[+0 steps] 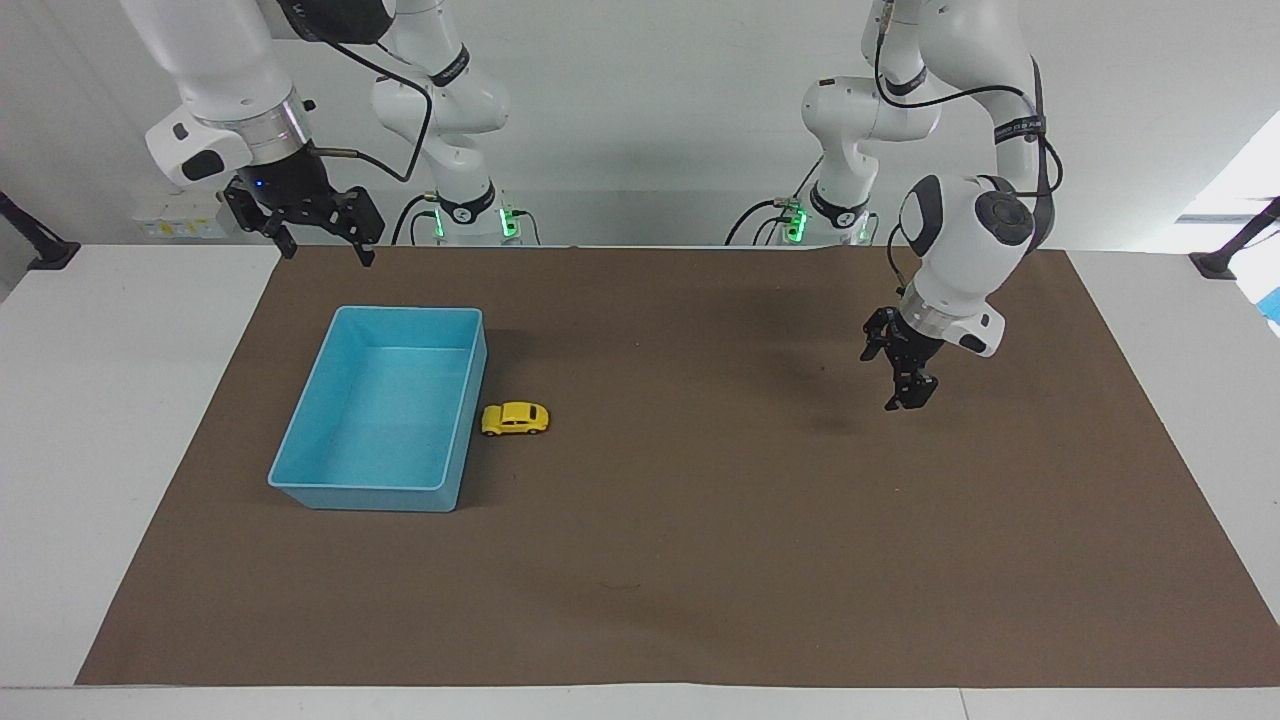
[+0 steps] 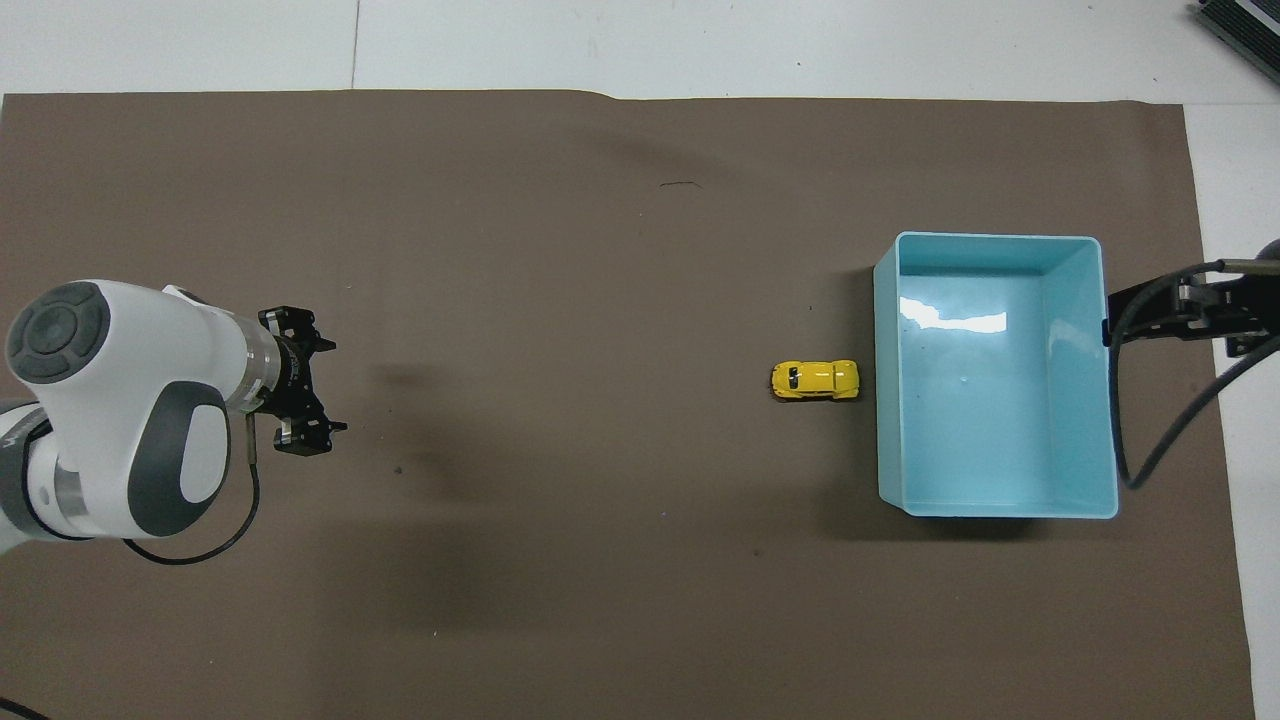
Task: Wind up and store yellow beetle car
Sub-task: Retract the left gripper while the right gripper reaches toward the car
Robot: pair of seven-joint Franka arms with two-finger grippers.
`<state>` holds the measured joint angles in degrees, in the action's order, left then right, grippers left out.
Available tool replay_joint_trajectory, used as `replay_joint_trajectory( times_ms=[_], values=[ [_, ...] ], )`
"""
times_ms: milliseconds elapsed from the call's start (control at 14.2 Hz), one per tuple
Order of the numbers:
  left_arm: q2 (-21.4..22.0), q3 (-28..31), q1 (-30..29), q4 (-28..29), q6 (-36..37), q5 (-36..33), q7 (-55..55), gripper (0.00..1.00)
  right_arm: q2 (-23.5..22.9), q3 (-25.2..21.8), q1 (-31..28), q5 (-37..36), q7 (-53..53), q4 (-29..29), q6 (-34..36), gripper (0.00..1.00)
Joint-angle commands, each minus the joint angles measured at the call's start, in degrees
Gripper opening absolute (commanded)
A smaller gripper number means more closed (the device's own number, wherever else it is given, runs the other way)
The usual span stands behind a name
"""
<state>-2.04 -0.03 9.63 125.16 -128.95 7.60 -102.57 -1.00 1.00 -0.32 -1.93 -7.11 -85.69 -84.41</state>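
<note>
Even, bright overhead lighting; soft shadows fall on the brown mat (image 1: 700,560); glare streaks the blue bin (image 2: 1090,380) floor; focus appears sharp throughout.

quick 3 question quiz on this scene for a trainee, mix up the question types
1. True or false: the yellow beetle car lies inside the blue bin.
2. Which claw is nearer the car? A) left claw B) right claw
3. Fill in: the car stands on the brown mat right beside the bin's wall that faces the ____ arm's end of the table.

Key
1. False: it stands on the mat just outside the bin.
2. B: the right claw hangs near the bin's robot-side end, while the left claw is up over bare mat at its own end. Both are open and hold nothing.
3. left
</note>
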Motion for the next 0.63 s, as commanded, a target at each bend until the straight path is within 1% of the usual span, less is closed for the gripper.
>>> replay_joint_trajectory(
  times_ms=[0,141,281,422,563],
  values=[
    [-0.7,-0.3,-0.7,-1.7,1.8,-0.8,0.3,1.0,0.0,0.8,-1.0,-0.1,1.5,0.1,0.2,1.0],
    [-0.7,-0.2,-0.8,-3.2,1.8,-0.8,0.5,1.0,0.0,0.8,-1.1,-0.1,2.3,-0.1,-0.1,1.0],
    [-0.3,-0.1,-0.8,-5.4,1.8,-0.8,0.4,1.0,0.3,0.7,-0.9,0.1,1.0,-1.3,-2.9,1.0],
    [0.1,0.2,-2.0,-7.5,1.8,-0.8,0.4,1.0,1.2,0.8,-0.3,0.1,-4.5,-3.3,-4.6,1.0],
    [0.1,0.2,-2.9,-10.9,1.9,-0.8,0.3,1.0,1.2,1.5,0.0,0.3,-11.7,-4.1,-5.1,1.0]
  ],
)
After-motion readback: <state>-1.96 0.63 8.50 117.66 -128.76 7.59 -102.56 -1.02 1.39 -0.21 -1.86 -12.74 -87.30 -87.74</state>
